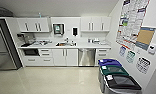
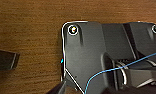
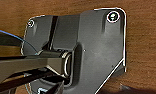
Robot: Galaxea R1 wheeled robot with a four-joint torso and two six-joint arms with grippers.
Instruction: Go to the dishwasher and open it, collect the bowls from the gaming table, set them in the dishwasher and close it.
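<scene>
The dishwasher (image 1: 86, 57) is seen shut under the worktop (image 1: 94, 46), right of the sink. Its steel door is judged stiff, hinged and weighty; the top bar handle is best taken. Finger state cannot be told.

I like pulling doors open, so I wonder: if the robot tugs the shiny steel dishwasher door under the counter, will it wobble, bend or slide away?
The stainless-steel dishwasher door is probably stiff: its flat metal front looks rigid. It likely won't slide away, since it sits built in between the white cabinet doors and the white drawers. Its smooth front looks slippery, so gripping the handle seems wiser.
</scene>
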